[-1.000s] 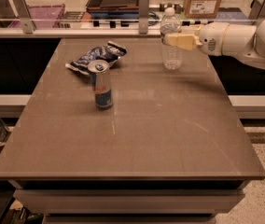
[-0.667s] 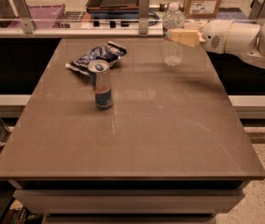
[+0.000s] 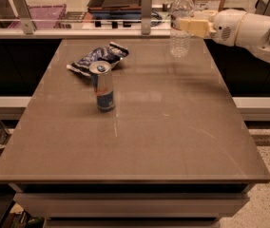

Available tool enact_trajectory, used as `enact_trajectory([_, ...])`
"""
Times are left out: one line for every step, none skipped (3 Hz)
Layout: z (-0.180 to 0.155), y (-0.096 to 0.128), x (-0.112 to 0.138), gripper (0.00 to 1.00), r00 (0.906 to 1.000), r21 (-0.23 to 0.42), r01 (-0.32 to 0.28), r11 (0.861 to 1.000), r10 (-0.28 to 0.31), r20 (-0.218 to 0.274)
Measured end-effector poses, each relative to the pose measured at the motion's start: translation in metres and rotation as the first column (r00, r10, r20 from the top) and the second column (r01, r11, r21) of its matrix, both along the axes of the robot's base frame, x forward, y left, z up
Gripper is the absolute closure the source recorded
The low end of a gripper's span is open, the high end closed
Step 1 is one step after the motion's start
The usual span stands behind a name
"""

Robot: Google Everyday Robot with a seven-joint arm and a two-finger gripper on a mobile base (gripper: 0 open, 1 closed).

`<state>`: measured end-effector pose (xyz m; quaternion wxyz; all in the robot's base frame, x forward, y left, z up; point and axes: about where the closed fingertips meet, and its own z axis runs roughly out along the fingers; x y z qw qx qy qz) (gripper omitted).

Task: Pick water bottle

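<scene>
Now the bottle (image 3: 179,42) hangs higher than one second ago. Its base is clearly above the place where it stands in the earlier views, and its cap reaches almost to the top of the picture. It is upright, over the far right corner of the desk (image 3: 173,137). The claw (image 3: 186,25) comes in from the right side and is clamped on the bottle at the label band, just under the shoulder. The white arm (image 3: 249,27) behind it stretches out beyond the right edge.

This rise means, in my judgement, that the grasp is good and the lifting is in progress, so the pick is nearly complete. The bottle does not look tilted, so I see no sign that it slips.

The can (image 3: 104,87) stands as before near the middle of the desk, toward the left edge. The bag (image 3: 97,58) lies just behind the can. Both are well apart from the bottle.
</scene>
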<state>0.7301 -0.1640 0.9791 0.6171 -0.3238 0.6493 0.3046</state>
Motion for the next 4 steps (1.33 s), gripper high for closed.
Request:
enact_trajectory([0.018,-0.004,0.000,1.00,0.9994,-0.018,0.025,1.000,-0.024,0.025])
enact_trajectory([0.034,-0.006,0.000,1.00,0.9979,-0.029,0.043,0.999,-0.041,0.050])
enact_trajectory([0.063,-0.004,-0.001,1.00,0.9950,-0.045,0.039,0.998,-0.035,0.093])
enact_trajectory([0.063,-0.004,-0.001,1.00,0.9950,-0.045,0.039,0.998,-0.035,0.093])
